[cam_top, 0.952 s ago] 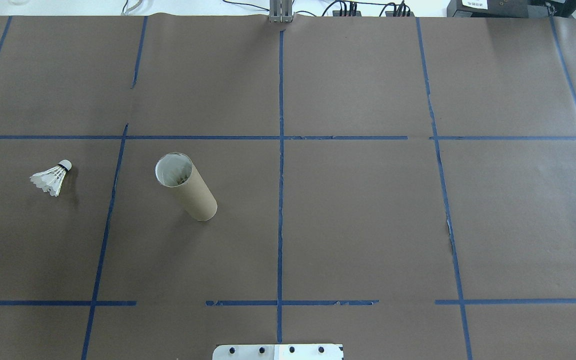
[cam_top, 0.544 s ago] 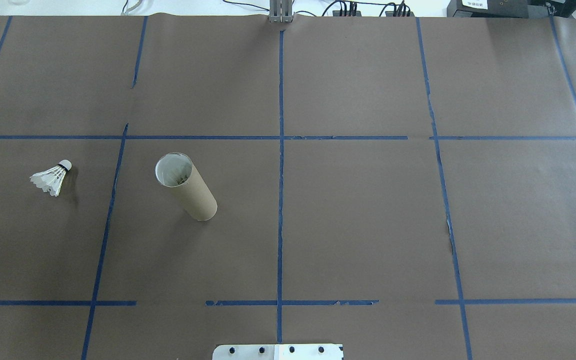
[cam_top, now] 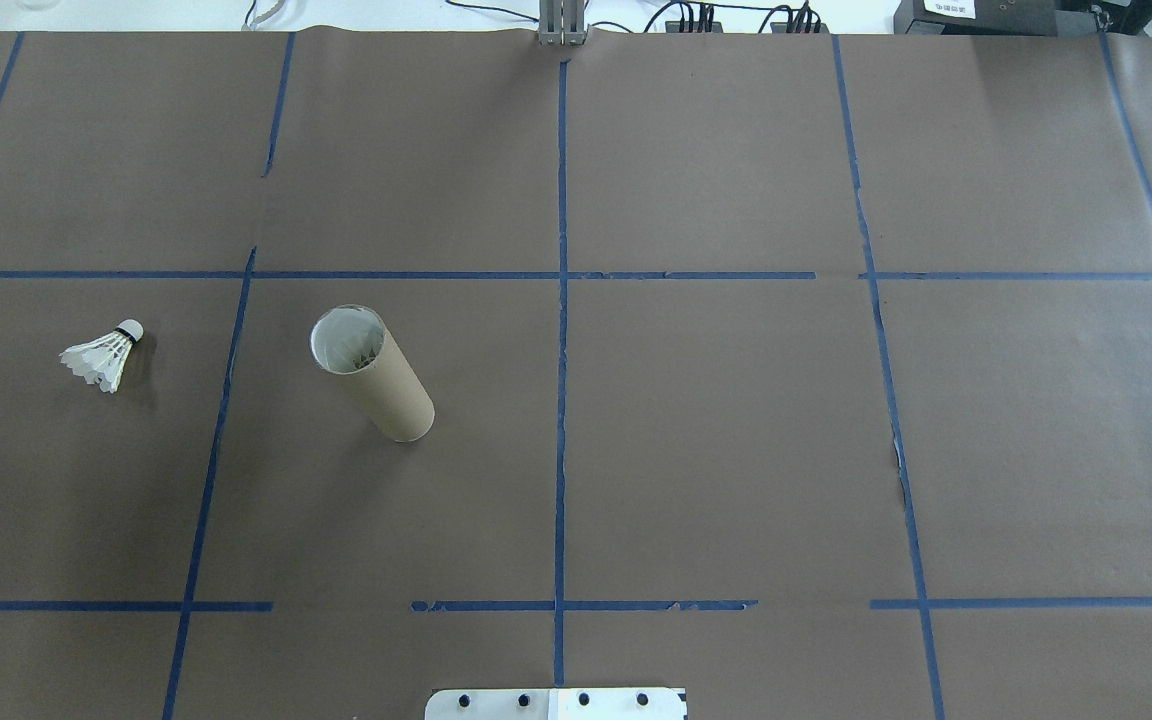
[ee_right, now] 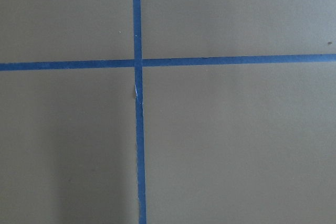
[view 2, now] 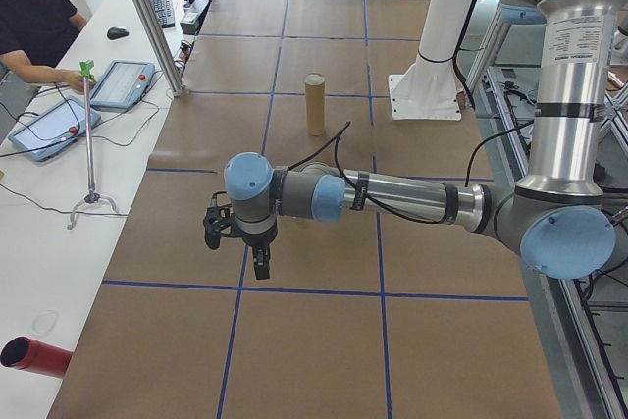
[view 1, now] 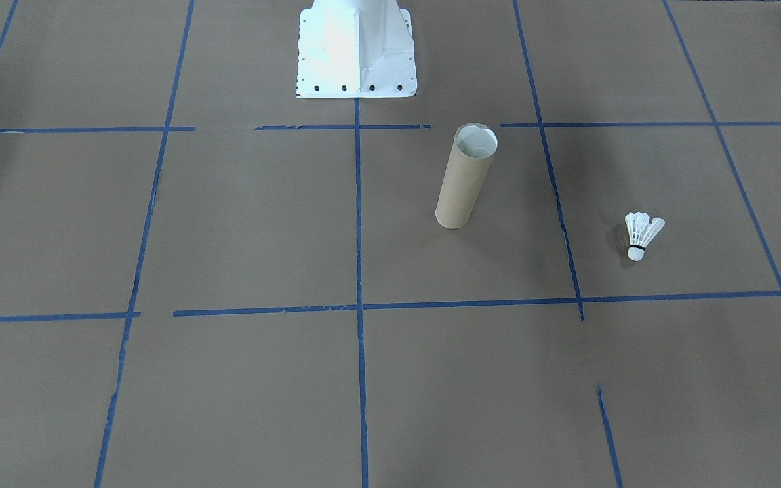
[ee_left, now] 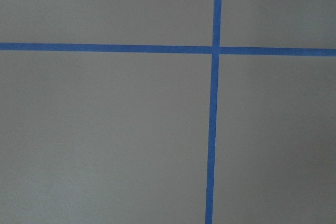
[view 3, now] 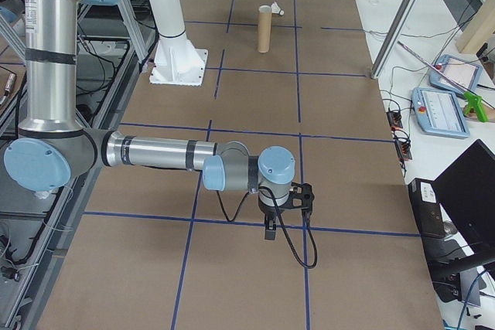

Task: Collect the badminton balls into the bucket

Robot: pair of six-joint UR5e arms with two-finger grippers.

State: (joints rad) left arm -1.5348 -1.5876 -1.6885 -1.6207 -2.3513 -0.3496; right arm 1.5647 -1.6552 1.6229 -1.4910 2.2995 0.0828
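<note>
A white feather shuttlecock (cam_top: 101,357) lies on its side on the brown paper at the left of the table, its cork tip pointing away from me (view 1: 641,235). The bucket, a tall brown cardboard tube (cam_top: 376,375), stands upright to its right (view 1: 465,177), with feather-like shapes showing inside its whitish mouth. My left gripper (view 2: 257,267) hangs over the table's left end, short of the shuttlecock. My right gripper (view 3: 269,229) hangs over the far right end. Both appear only in the side views, so I cannot tell whether they are open or shut. The wrist views hold only paper and blue tape.
The white robot base (view 1: 355,47) sits at the table's near middle edge. Blue tape lines divide the brown paper into squares. A person (view 2: 39,17) sits at a side table with tablets (view 2: 123,82), beside a metal post (view 2: 147,17). Cables run along the far edge (cam_top: 696,18).
</note>
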